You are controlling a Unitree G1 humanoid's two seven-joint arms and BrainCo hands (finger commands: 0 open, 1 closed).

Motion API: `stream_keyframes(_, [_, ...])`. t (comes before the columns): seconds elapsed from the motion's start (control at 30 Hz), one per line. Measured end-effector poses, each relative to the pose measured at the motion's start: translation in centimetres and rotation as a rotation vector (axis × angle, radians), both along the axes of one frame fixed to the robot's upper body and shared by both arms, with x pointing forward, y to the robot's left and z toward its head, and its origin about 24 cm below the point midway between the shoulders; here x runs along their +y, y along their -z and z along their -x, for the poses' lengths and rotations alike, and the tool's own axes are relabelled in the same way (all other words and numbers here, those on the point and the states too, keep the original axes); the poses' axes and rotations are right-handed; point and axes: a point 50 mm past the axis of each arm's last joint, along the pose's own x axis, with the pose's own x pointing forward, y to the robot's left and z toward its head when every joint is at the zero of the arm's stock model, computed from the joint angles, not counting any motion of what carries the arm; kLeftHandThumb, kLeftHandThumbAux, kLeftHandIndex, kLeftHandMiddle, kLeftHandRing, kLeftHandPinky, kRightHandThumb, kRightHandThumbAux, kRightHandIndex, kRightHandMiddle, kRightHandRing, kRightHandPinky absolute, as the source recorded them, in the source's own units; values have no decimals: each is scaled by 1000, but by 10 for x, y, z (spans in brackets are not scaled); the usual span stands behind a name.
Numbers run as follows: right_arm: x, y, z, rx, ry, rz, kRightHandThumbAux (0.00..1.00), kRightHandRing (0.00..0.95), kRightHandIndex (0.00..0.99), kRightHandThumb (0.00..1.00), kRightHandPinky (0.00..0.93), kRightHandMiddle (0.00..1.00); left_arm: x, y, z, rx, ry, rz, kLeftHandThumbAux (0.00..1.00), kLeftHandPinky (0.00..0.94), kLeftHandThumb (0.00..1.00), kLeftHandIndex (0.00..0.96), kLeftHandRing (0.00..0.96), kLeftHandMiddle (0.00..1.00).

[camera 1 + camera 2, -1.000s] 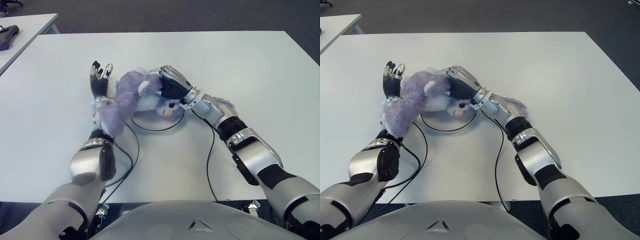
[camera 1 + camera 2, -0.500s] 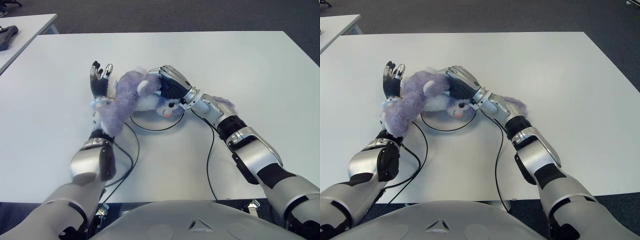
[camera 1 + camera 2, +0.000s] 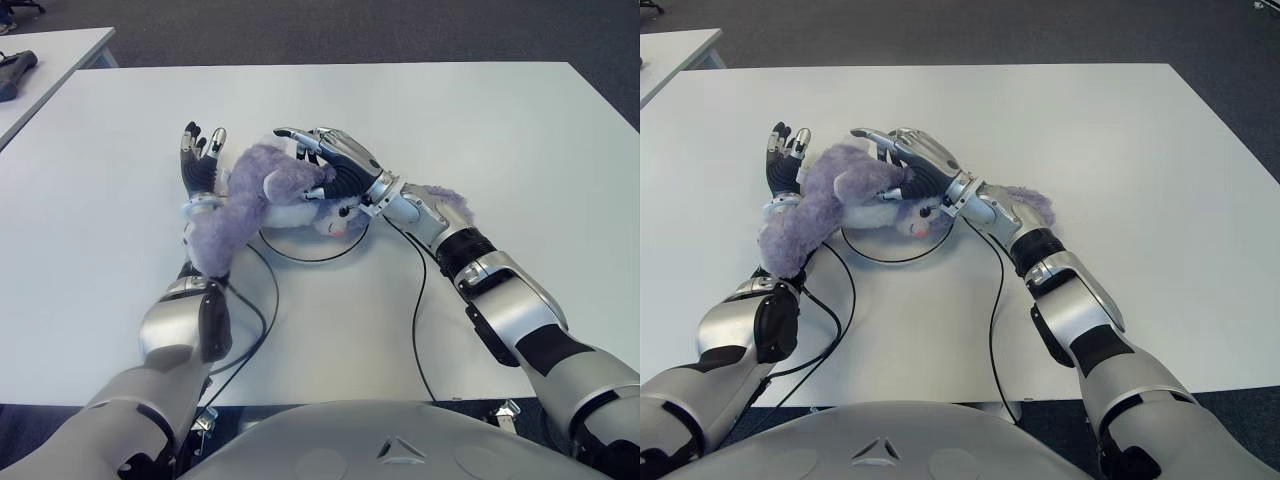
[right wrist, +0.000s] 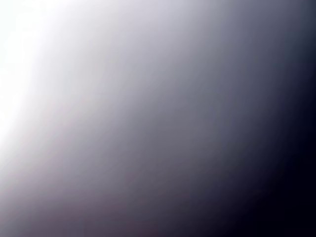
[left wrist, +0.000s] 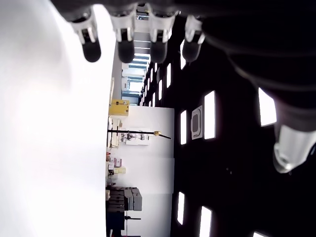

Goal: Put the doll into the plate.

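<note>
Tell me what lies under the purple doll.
Under the doll the plate shows only its near rim on the white table; the rest is covered. The right hand spreads over the doll; the left hand is beside it.

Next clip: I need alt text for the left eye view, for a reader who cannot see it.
A purple plush doll lies across the left rim of a white plate on a white table. The right hand is over the doll's head with fingers extended. The open left hand is at the doll's left side, fingers pointing away from the robot.
</note>
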Motion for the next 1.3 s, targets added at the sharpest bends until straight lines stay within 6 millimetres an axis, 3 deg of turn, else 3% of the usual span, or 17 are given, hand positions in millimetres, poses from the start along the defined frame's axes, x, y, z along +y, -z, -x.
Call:
stream_keyframes(1.07, [-3,3,-1,16,3,39,333,0,0,115,0,0,0,0,0,0,0,0,535,0,0,15,12,49])
stream_keyframes(1.3, [-5,-5,-3,21,-6,29,328,0,0,100,0,0,0,0,0,0,0,0,531,0,0,11,16,54])
